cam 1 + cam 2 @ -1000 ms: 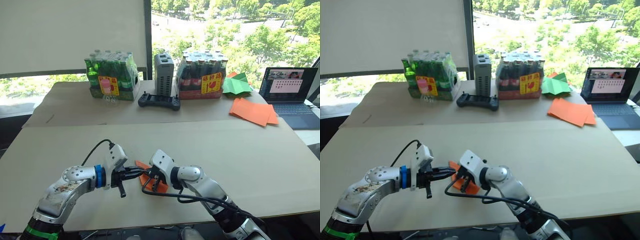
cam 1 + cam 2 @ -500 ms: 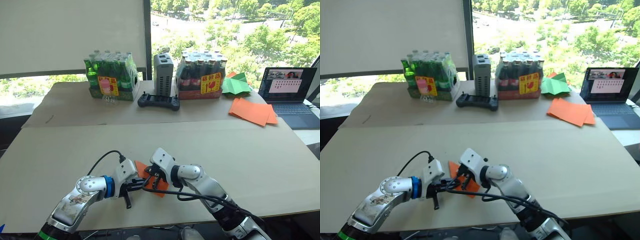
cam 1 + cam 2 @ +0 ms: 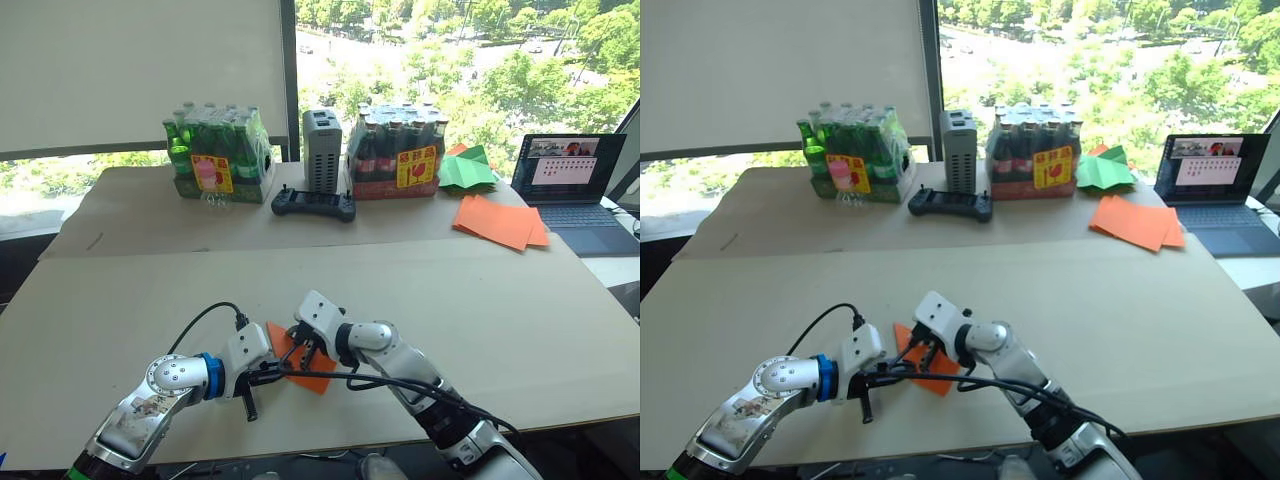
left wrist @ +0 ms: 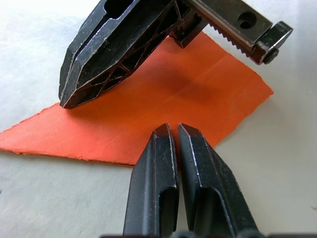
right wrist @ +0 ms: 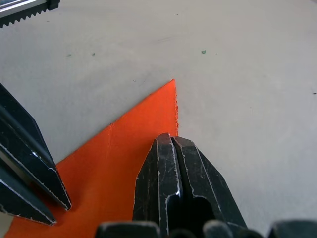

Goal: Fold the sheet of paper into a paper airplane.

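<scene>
Pressing on the paper airplane (image 3: 305, 362), near table (image 3: 500, 300) edge: both grippers. Left gripper (image 4: 172, 130) jaws closed; right gripper (image 5: 172, 140) jaws closed.

Matt orange paper airplane (image 4: 148, 109) lies on smooth matt table (image 5: 247, 74); scuffed black fingers (image 4: 153, 188).

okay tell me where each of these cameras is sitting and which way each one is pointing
Left and right eye views: on the head, looking forward and down over the table; both arms show, left gripper and right gripper meeting on the orange paper airplane.
Left wrist view: on the left wrist, looking along its closed fingers at the paper, with the right gripper pressing on it beyond.
Right wrist view: on the right wrist, looking along its closed fingers at the paper's pointed tip.
Shared: all four show the folded paper.
</scene>
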Available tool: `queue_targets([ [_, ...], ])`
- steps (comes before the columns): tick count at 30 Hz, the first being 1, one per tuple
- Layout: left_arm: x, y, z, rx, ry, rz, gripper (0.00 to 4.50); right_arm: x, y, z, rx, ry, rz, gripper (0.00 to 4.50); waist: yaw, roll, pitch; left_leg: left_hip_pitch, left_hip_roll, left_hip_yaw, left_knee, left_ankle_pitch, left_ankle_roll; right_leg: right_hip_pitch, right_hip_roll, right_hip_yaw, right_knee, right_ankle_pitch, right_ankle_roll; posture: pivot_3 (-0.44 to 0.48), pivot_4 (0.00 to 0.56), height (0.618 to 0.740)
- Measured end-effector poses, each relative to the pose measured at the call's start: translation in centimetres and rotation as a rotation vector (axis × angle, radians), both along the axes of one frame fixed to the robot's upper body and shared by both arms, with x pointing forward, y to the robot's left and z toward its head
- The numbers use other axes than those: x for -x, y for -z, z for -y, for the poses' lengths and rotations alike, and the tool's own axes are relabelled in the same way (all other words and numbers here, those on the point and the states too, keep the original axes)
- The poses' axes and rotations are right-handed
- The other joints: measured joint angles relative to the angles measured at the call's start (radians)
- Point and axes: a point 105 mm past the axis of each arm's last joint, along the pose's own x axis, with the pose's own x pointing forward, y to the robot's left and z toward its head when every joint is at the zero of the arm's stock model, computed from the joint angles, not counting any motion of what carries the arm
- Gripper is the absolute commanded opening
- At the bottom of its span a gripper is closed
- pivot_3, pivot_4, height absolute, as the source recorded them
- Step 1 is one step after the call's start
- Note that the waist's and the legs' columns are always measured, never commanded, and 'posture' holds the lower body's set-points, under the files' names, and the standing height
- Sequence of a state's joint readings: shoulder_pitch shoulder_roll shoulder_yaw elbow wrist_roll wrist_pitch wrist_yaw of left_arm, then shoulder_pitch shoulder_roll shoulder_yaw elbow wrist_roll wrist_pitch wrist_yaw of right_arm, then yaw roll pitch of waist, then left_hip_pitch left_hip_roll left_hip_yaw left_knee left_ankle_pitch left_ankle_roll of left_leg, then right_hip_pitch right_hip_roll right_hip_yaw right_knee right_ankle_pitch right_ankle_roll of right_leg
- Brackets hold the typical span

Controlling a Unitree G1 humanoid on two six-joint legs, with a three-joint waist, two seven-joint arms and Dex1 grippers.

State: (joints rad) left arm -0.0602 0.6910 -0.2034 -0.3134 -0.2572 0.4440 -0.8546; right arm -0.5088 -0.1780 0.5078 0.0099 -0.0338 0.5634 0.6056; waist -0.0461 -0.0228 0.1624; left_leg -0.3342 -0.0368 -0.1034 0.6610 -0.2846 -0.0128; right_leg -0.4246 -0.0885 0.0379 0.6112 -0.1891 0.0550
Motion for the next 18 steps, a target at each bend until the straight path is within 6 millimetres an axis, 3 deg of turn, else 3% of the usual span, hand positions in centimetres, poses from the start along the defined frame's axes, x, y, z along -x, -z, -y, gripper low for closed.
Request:
queue_targets([
  [7, -0.1, -0.1, 0.1, -0.003, 0.006, 0.006, 0.28, 0.3, 0.1, 0.5, 0.005, 0.003, 0.002, 0.00, 0.002, 0.001, 0.000, 0.000, 0.000, 0.000, 0.000, 0.000, 0.000, 0.000, 0.000, 0.000, 0.000, 0.000, 0.000, 0.000, 0.150, 0.723],
  [18, -0.3, -0.1, 0.1, -0.005, 0.013, 0.000, 0.28, 1.5, 0.6, 3.1, 0.038, 0.042, -0.003, 0.00, 0.006, 0.001, -0.002, 0.000, -0.001, 0.000, 0.000, 0.000, 0.000, 0.002, -0.001, 0.000, -0.001, -0.001, 0.001, 0.000, 0.150, 0.723],
])
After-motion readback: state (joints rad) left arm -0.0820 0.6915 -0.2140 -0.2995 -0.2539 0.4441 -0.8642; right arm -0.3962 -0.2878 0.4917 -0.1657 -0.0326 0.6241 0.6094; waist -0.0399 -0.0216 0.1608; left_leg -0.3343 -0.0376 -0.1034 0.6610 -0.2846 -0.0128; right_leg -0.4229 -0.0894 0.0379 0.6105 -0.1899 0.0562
